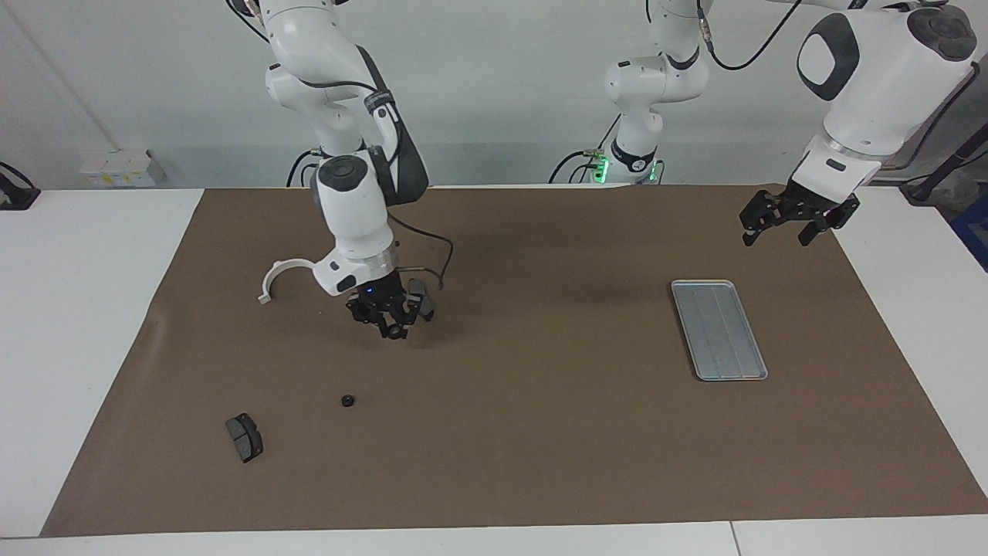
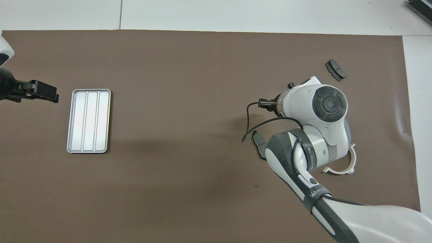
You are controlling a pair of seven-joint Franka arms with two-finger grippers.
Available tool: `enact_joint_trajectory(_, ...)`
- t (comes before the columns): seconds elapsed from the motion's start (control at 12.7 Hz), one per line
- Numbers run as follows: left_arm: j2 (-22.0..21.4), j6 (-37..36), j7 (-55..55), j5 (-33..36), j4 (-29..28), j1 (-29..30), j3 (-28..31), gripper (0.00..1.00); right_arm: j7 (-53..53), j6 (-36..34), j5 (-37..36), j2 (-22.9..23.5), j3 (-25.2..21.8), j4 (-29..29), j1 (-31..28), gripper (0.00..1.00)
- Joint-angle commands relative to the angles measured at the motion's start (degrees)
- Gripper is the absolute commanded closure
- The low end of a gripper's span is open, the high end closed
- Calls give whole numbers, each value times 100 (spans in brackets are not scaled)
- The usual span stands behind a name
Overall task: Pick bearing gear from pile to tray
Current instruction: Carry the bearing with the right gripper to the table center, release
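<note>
The right gripper (image 1: 395, 330), clamped on a small black gear (image 1: 397, 332), hangs over the mat well apart from the tray (image 1: 719, 329); the left gripper (image 1: 787, 229) waits near the tray, jaws apart.

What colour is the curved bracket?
The curved bracket is white, clearest in the overhead view.

In the overhead view the right arm (image 2: 324, 111) hid its own gripper and covered part of a dark brake-pad piece (image 2: 258, 140) at its seven o'clock. Whatever the right gripper (image 1: 395, 330) held was too small to tell. The left arm (image 2: 6, 89) was cut off at nine o'clock.
</note>
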Motion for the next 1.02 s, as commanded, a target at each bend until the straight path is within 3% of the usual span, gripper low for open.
enact_joint_trajectory(0.0,-124,232,-15,67,-371,-9,25,0,528,-167,-77,380,-21,582,330,100)
enact_joint_trajectory(0.39,-124,250,29,67,-408,44,34,0,1688,-703,-594,1056,-21,1548,1043,100)
enact_joint_trajectory(0.55,-124,285,-15,67,-408,44,34,0,2119,-844,-657,1530,-30,1943,1420,100)
enact_joint_trajectory(0.95,-124,303,-181,49,-408,44,34,0,2744,-810,-736,1831,-12,2042,1939,100)
